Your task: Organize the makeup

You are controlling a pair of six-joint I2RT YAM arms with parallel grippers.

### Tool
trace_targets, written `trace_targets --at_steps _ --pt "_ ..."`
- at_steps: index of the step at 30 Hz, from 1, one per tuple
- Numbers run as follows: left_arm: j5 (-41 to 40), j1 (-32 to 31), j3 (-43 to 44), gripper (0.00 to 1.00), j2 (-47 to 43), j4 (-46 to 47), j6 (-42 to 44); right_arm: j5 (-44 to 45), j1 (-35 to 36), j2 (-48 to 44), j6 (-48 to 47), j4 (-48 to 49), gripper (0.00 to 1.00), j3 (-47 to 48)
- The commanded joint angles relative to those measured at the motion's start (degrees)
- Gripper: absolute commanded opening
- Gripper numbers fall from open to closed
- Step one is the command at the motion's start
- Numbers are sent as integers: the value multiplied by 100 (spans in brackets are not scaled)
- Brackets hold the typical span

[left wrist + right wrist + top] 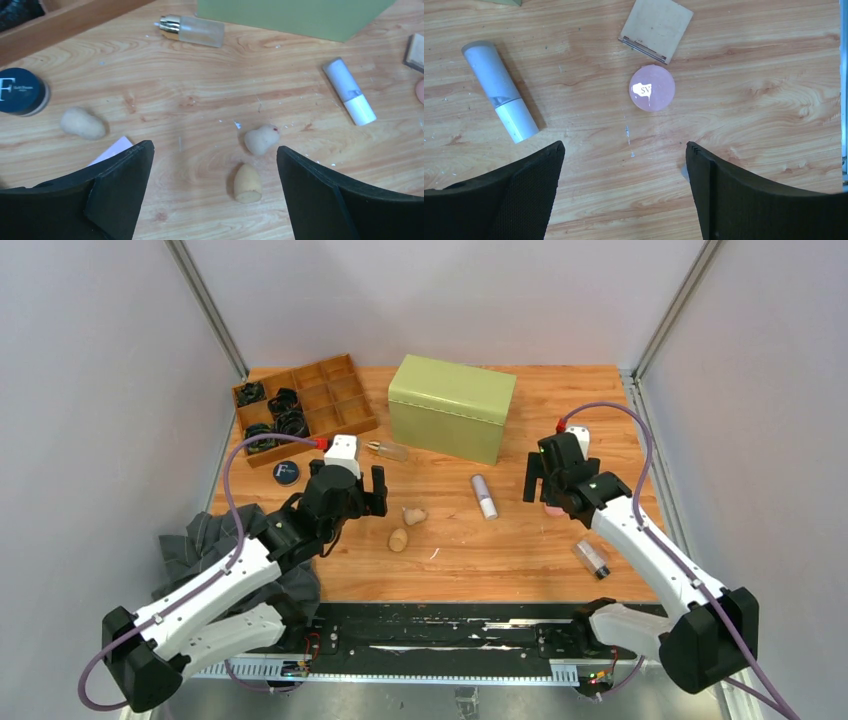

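Top view, layout: silver-white tube (484, 496) and other makeup lie loose in front of the green box (452, 405). The divided tray (330, 390) left of the box is the likely destination.
Top view, arms: both reach forward with wrists pitched down.
Left wrist view: left gripper (212, 150) has jaws apart and empty, over the beige sponges (247, 183) front-left of the box.
Right wrist view: right gripper (624, 146) has jaws apart and empty, over the pink puff (652, 88) front-right of the box. The tan pad (656, 27) lies just beside the puff.

Wooden tabletop (190, 95), viewed past the left gripper (212, 148), jaws spread wide.
- Beige sponge (247, 183), 6 o'clock.
- Red-spotted sponge (261, 139), 5 o'clock, near centre.
- Third sponge (83, 123), 9 o'clock.
- Dark compact (20, 91) marked "F", far 9 o'clock.
- Clear bottle (192, 30), gold cap, lying at 12.
- Silver-white tube (349, 91), lying at 2.
- Green box (300, 17), 1 o'clock.
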Motion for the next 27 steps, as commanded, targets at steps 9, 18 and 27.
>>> trace_targets --at_steps 9,18,27 --pt "42 -61 295 98 99 68 219 -776 88 -794 -497 353 89 -500" --pt "438 774 1521 98 1206 12 -282 -1179 88 -1076 -316 370 89 -609" --pt "922 1393 3566 98 3106 -388 -737 -1223 82 -1469 171 194 89 -724"
